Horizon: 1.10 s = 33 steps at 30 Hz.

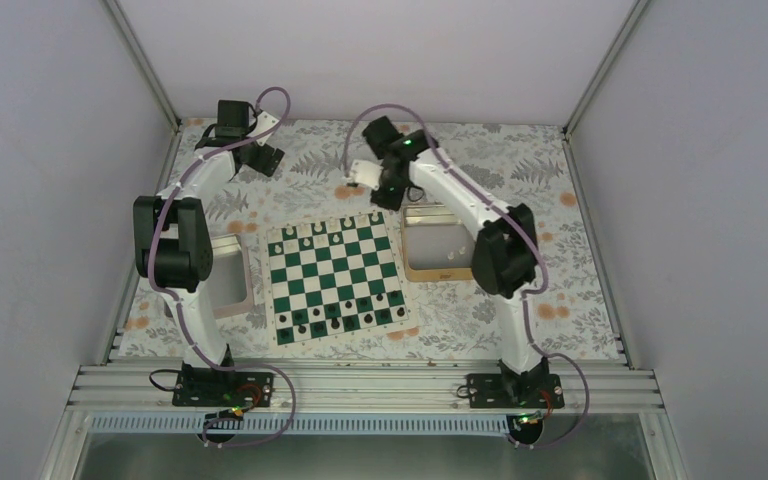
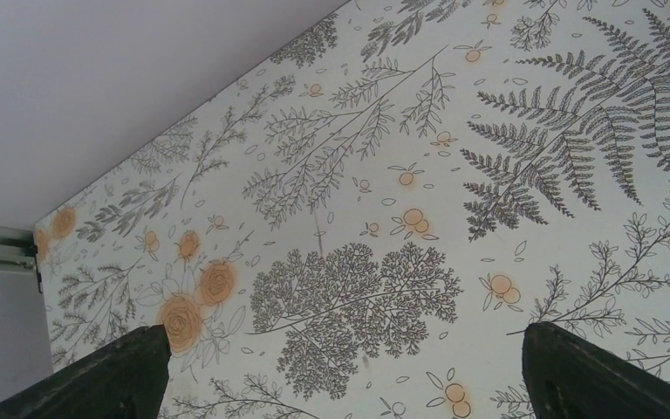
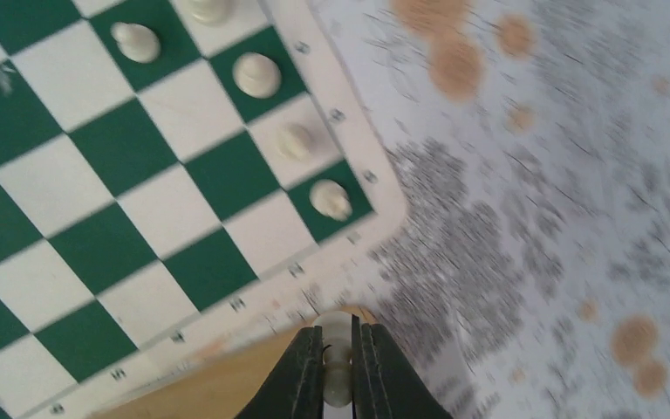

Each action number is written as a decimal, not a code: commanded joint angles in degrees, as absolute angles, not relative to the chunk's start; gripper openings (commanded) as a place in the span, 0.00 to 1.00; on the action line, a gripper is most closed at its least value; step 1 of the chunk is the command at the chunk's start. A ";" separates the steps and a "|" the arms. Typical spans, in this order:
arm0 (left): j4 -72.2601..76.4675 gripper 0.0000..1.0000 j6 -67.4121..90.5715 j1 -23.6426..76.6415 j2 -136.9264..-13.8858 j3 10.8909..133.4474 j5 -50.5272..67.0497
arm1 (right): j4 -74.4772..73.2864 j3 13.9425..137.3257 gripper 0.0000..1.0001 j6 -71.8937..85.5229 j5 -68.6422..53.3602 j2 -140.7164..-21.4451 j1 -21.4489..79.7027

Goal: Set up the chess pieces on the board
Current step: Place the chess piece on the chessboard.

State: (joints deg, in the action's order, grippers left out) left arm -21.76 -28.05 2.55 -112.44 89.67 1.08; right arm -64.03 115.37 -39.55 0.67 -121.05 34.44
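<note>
Here there is a row of small dark marks [image 3: 236, 304] printed along the white border of the board [image 3: 122, 148] in the right wrist view; they are too blurred to read. Small dark print also shows on the front edge of the tan tin in the top view.

The right gripper [image 3: 338, 371], at the bottom centre of that view, is clenched on a cream piece [image 3: 336, 332]. The piece's long axis runs up and down the frame, in line with the fingers, with its rounded end toward the top. It sits just off the board's corner, over the edge of a tan tin [image 3: 218, 384]. Four white pieces [image 3: 257, 74] stand in a diagonal line along the board's edge in the upper left.

In the top view the board [image 1: 335, 280] lies at centre, turned slightly so its top edge rises to the right. White pieces [image 1: 325, 232] are on its upper rows and dark pieces [image 1: 335, 318] on its lower rows. The tin [image 1: 440, 268] is just right of it and a grey tray [image 1: 242, 262] just left. The right gripper [image 1: 384, 196] hangs near the board's upper right corner.

The left gripper [image 1: 265, 160] is at the upper left, well apart from the board. Its jaws are spread wide with nothing between them, above the fern-patterned tablecloth [image 2: 419, 175].
</note>
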 commanded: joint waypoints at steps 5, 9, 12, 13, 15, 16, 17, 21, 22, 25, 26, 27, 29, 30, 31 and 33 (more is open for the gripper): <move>-21.10 1.00 -28.82 2.83 -112.36 89.79 1.03 | -65.87 119.80 0.09 -41.74 -3.51 -130.50 41.71; -21.00 1.00 -28.84 2.81 -112.24 89.82 1.05 | -64.90 120.97 0.09 -42.09 -4.84 -133.40 43.37; -20.96 1.00 -28.82 2.81 -112.15 89.76 1.08 | -64.34 121.80 0.09 -42.11 -5.66 -135.00 44.05; -21.00 1.00 -28.83 2.77 -112.14 89.74 1.12 | -64.01 121.85 0.09 -42.18 -5.89 -135.40 44.22; -20.90 1.00 -28.91 2.81 -112.13 89.56 1.04 | -63.08 121.73 0.09 -42.25 -6.22 -136.03 44.33; -20.83 1.00 -28.87 2.82 -112.08 89.52 1.01 | -62.32 121.54 0.09 -42.18 -6.17 -136.28 44.29; -20.75 1.00 -28.91 2.86 -112.06 89.49 1.03 | -61.92 121.40 0.09 -42.22 -5.97 -136.45 44.36; -20.91 1.00 -28.92 2.81 -111.99 89.47 1.08 | -60.61 121.38 0.10 -42.25 -5.51 -137.11 44.19; -20.95 1.00 -28.92 2.81 -112.00 89.47 1.18 | -60.42 121.39 0.11 -42.31 -5.76 -137.18 44.21; -21.13 1.00 -29.07 2.82 -111.97 89.47 1.23 | -60.26 121.68 0.11 -42.50 -5.72 -137.82 44.21; -21.12 1.00 -29.09 2.81 -111.94 89.43 1.26 | -60.09 121.72 0.11 -42.48 -5.60 -138.08 44.21; -21.05 1.00 -29.09 2.81 -111.99 89.40 1.29 | -60.02 121.82 0.11 -42.55 -5.47 -138.32 44.21; -21.02 1.00 -29.09 2.80 -111.98 89.31 1.40 | -59.76 121.96 0.11 -42.62 -5.25 -138.77 44.21; -21.04 1.00 -29.09 2.81 -111.97 89.25 1.48 | -59.69 122.07 0.11 -42.64 -5.19 -138.87 44.21; -21.05 1.00 -29.17 2.81 -111.97 89.30 1.56 | -59.72 122.16 0.11 -42.66 -5.16 -138.95 44.21; -21.06 1.00 -29.18 2.82 -111.98 89.23 1.60 | -59.46 122.33 0.12 -42.60 -4.98 -138.97 44.05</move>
State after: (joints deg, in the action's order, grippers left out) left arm -21.71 -28.67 2.74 -112.44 89.67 1.02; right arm -60.55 120.31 -41.98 -4.86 -138.19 43.86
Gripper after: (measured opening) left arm 0.999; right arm 0.112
